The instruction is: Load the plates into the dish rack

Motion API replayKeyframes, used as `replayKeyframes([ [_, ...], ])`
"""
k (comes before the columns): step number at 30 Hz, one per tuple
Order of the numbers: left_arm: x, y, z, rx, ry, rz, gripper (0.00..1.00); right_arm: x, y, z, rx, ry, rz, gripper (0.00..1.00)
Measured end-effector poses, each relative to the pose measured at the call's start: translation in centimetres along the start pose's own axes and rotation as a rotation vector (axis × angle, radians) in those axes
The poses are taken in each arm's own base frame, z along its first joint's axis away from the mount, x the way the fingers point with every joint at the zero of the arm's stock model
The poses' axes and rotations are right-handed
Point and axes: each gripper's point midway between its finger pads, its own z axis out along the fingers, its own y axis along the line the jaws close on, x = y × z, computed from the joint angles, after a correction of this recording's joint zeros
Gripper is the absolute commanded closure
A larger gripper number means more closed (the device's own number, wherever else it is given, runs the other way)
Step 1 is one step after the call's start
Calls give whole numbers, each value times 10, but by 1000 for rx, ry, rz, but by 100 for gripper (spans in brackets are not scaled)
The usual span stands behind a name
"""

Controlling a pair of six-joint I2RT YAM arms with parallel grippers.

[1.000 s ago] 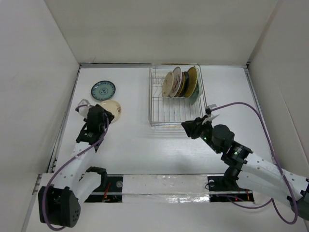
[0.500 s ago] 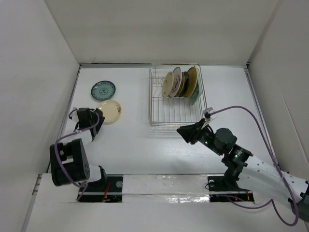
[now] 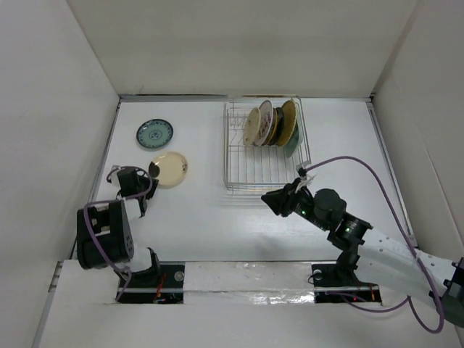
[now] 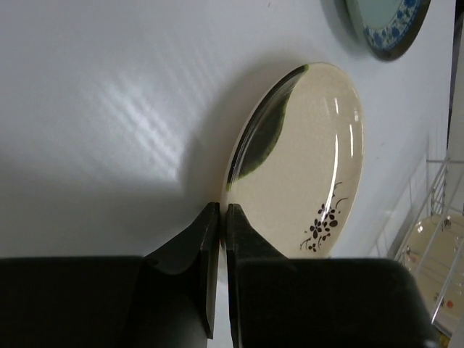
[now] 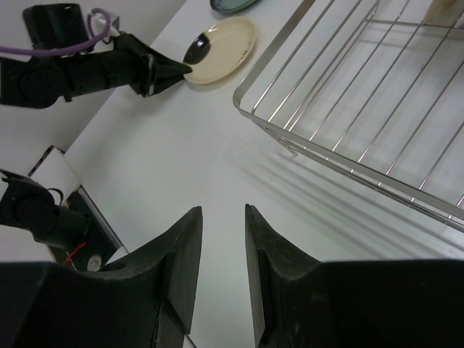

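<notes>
The cream plate [image 3: 169,168] lies flat on the white table [image 3: 217,225], left of the rack [image 3: 250,174] and just near of the teal plate [image 3: 155,134]. It looks like glazed ceramic, so I'd guess stiff, slick and chippable, with only the thin rim to grab. The left claw [image 4: 223,210] has its fingers nearly shut, tips around that rim. The right claw [image 5: 221,210] hovers before the rack, fingers apart, empty. The tabletop is glossy, and plain white walls [image 3: 239,43] box it in.

No writing, number or brand mark can be read anywhere. The cream plate [image 4: 304,145], its rim in the left gripper's [image 4: 222,210] jaws, carries only a black flower sprig [image 4: 321,225] and a dark green patch at its edge. Any marks on the plates [image 3: 270,123] in the dish rack [image 3: 254,172] are too small to read.
</notes>
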Motion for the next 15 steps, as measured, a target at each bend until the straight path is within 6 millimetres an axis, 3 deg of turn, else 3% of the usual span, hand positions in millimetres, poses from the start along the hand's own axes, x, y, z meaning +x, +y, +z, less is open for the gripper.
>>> replayKeyframes([
  [5, 21, 12, -46, 44, 15, 10, 100, 0, 1, 16, 19, 43, -6, 64],
  [6, 23, 7, -56, 69, 14, 19, 100, -2, 3, 21, 18, 49, -7, 53],
  [8, 20, -13, -77, 157, -6, 42, 100, -6, 8, 30, 15, 59, -6, 38],
  [9, 15, -26, -89, 213, -26, 58, 100, -10, 12, 36, 12, 64, -7, 23],
  [12, 1, -60, -125, 347, -82, 124, 100, -21, 26, 59, -11, 81, -12, 8],
  [15, -7, -90, -155, 441, -96, 214, 100, -30, 41, 85, -40, 103, -17, 2],
])
